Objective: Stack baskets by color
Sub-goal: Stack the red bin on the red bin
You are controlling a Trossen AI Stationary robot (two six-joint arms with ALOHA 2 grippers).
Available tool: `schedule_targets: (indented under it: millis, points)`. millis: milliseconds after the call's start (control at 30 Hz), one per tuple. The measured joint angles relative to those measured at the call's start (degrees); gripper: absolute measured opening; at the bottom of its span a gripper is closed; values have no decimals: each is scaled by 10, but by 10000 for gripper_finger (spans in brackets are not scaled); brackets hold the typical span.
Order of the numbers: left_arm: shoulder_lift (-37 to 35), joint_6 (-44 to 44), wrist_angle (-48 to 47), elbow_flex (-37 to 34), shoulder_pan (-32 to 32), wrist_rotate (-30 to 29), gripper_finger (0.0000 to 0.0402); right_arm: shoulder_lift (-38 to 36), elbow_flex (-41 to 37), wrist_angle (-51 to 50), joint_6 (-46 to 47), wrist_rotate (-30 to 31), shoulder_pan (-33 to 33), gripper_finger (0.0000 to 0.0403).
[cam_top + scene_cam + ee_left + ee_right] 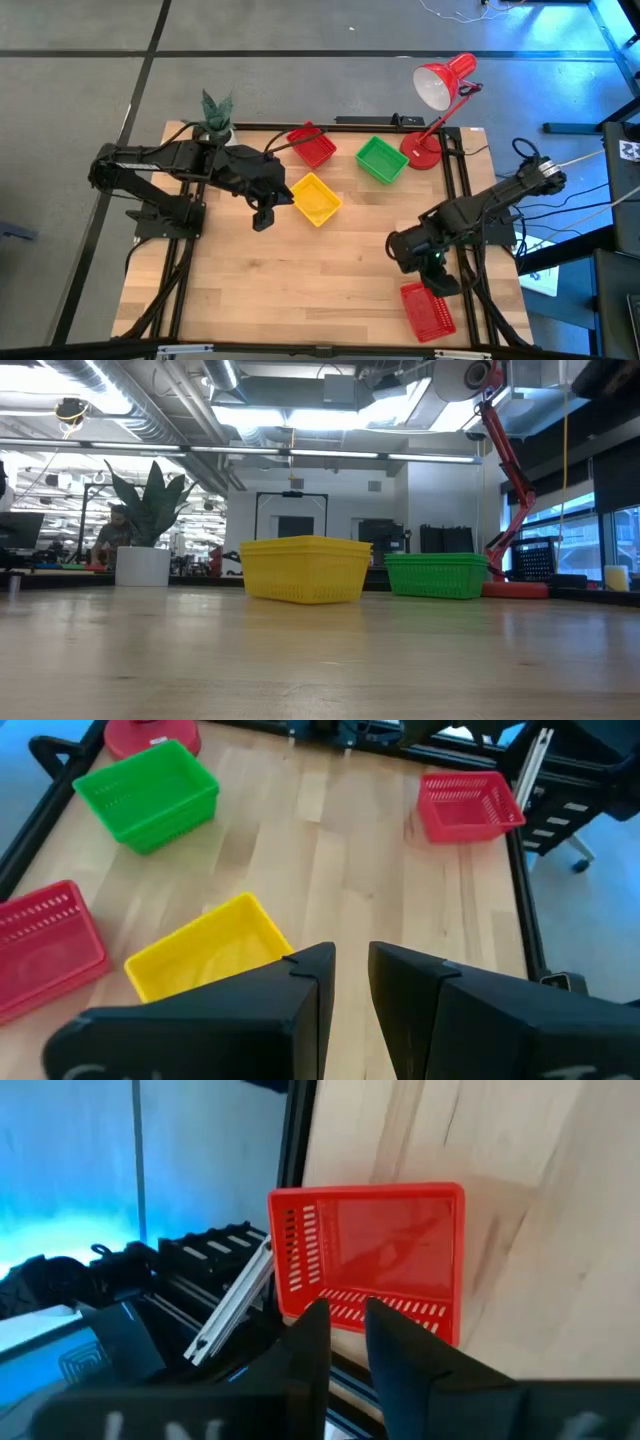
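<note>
Bench (250,290): a wooden top carrying four basket sites, a red desk lamp (440,85) and a potted plant (215,112) at the far edge.
Far red basket (312,146): placed at the far edge, just beside the yellow basket (316,198); whether either is a single basket or a stack cannot be told.
Green basket (381,159): set near the lamp base, apart from the others.
Near red basket (428,311): lying alone at the near right corner, well apart from the far red one.
Left gripper (262,216): held just beside the yellow basket; its jaws are seen narrowly parted and empty in the left wrist view.
Right gripper (440,280): poised over the near red basket; its jaws are shown with a narrow gap, nothing held.
Progress: the reds are judged unfinished, since two red sites remain apart; the near red basket is yet to be grasped and carried to the far one.
</note>
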Motion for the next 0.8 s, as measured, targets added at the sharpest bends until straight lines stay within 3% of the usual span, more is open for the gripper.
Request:
schedule_targets:
  millis: [333,667,800]
  points:
    - [0,3,-11,0,-4,-12,57,52,0,4,36,20,6,40]
    - [0,3,-34,0,-13,-12,57,85,0,4,-1,47,18,123]
    - [0,3,-35,0,-16,-12,57,101,0,3,-44,90,36,133]
